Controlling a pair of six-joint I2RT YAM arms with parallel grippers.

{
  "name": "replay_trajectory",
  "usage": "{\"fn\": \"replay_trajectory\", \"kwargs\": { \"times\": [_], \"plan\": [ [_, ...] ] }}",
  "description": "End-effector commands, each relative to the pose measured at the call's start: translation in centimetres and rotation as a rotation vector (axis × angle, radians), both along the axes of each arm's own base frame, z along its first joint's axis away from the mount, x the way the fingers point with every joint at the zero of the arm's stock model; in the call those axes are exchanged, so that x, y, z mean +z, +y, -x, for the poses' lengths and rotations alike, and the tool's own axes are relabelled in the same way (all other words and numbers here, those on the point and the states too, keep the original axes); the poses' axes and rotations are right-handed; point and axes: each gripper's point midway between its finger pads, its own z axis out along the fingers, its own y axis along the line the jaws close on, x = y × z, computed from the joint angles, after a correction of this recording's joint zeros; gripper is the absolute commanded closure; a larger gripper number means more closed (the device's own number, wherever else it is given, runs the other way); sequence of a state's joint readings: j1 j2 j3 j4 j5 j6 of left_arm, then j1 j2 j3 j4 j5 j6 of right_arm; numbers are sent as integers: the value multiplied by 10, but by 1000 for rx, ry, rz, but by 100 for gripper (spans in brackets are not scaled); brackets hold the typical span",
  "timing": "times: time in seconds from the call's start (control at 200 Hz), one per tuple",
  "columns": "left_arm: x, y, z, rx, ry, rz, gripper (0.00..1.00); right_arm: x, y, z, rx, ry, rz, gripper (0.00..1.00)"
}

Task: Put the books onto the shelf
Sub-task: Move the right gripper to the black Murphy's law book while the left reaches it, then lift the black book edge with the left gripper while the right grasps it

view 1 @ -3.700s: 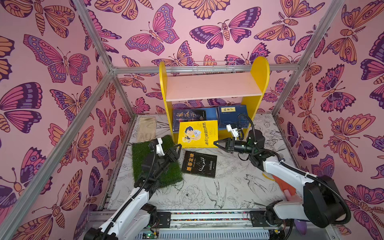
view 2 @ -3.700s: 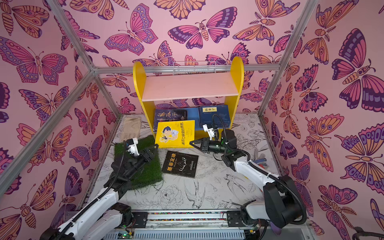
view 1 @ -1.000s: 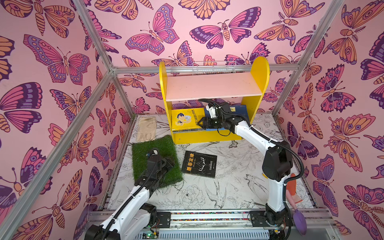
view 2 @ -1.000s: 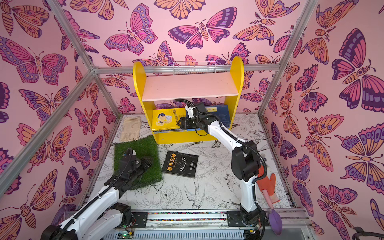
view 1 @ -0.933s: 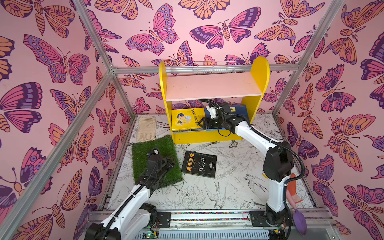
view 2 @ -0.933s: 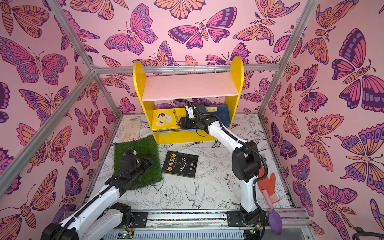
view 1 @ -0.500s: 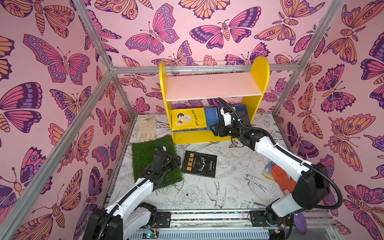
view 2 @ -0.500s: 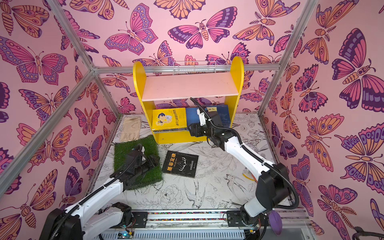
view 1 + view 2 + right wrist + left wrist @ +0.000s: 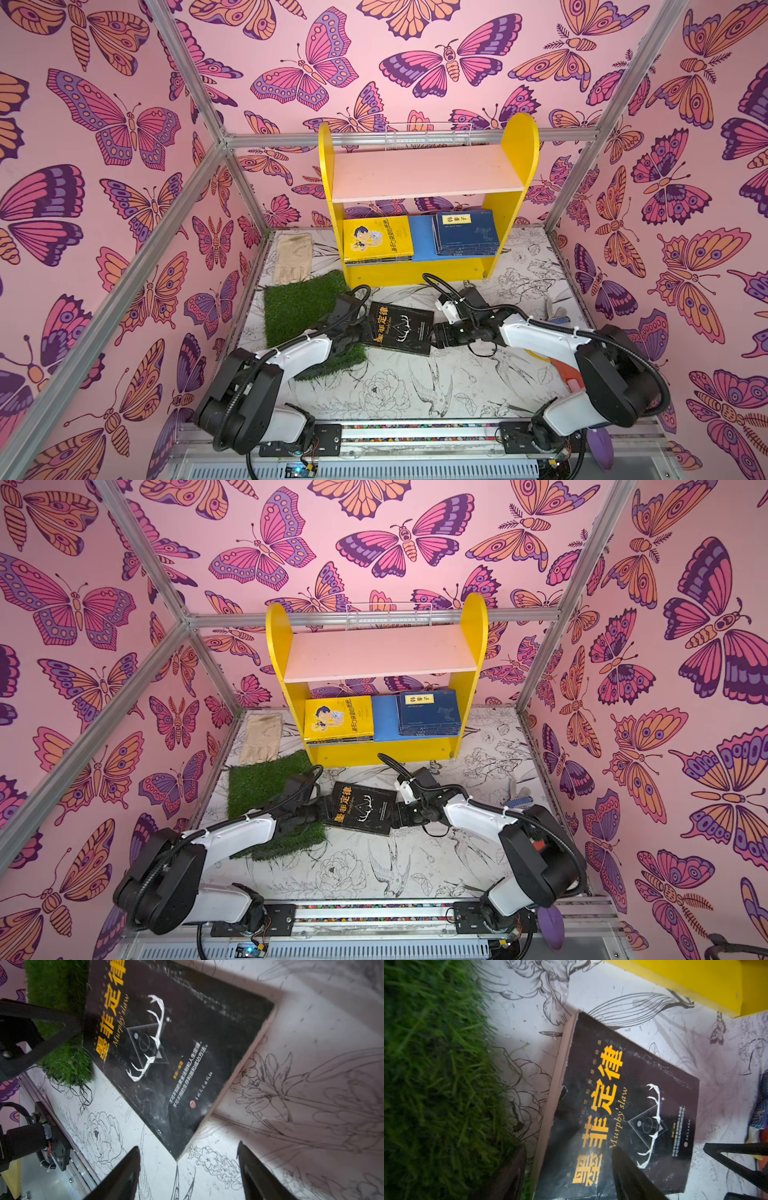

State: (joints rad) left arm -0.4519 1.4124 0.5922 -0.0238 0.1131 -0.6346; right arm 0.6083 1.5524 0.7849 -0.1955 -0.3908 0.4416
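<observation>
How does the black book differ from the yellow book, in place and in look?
The black book lies on the table, in front of the shelf; the yellow book lies on the shelf's blue lower board. The black book lies alone; the yellow book tops a small stack. The black cover bears orange characters, the yellow one a cartoon figure. Both lie flat, cover up.

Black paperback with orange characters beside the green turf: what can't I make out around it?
Left wrist view: blurred; whether the open left gripper touches the black paperback is unclear.
Both top views: its fingertips are hidden under its own wrist.
In a top view: books under the bright yellow book show edges only; count unclear.
</observation>
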Motion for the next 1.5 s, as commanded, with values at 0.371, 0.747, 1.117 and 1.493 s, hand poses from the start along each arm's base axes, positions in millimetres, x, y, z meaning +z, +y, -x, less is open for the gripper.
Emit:
{"fn": "replay_trajectory", "kwargs": {
  "times": [0.371, 0.747, 1.117, 1.493],
  "plan": [
    [-31, -16, 16, -128, 91, -31, 35, -14, 39, -24, -5, 198, -79, 30],
    [-8, -43, 11, -233, 59, 66, 38, 88, 78, -48, 45, 11, -411, 46],
    [73, -39, -11, -120, -119, 339, 32, 100, 48, -45, 6, -44, -450, 100],
    [143, -39, -5, -123, -170, 605, 23, 198, -3, -37, 13, -223, -706, 100]
  ]
}}
